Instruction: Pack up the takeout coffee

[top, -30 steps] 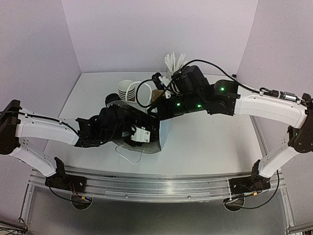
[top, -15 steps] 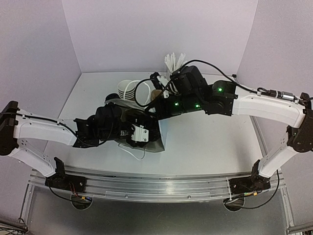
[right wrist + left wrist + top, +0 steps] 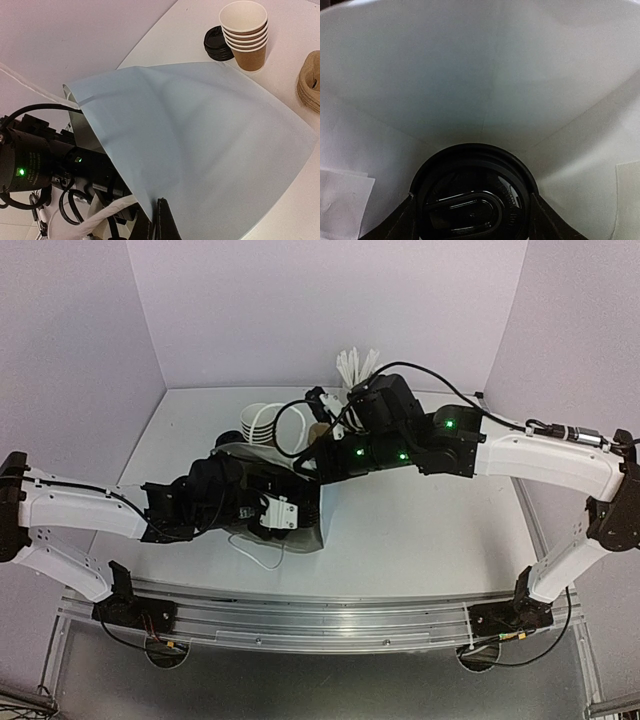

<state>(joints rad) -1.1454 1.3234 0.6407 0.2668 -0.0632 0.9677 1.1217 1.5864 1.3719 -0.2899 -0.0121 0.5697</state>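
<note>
jaws: left gripper (image 3: 472, 217) clamps takeout coffee (image 3: 472, 197) upright inside paper bag (image 3: 480, 75) — closed end ahead; right gripper (image 3: 160, 222) pinches bag mouth.

- Top external sat high, behind the arm bases (image 3: 135, 610), and looked down and forward over the whole table (image 3: 430, 520). Widest view.
- Left wrist was inside the white bag (image 3: 480, 75), very near, facing its inner wall, with the takeout coffee (image 3: 472, 195) at the bottom edge.
- Right wrist looked down obliquely, close over the bag's outside (image 3: 200, 150).
- Top and right wrist shared the cup stack (image 3: 262, 423) (image 3: 247, 37).
</note>
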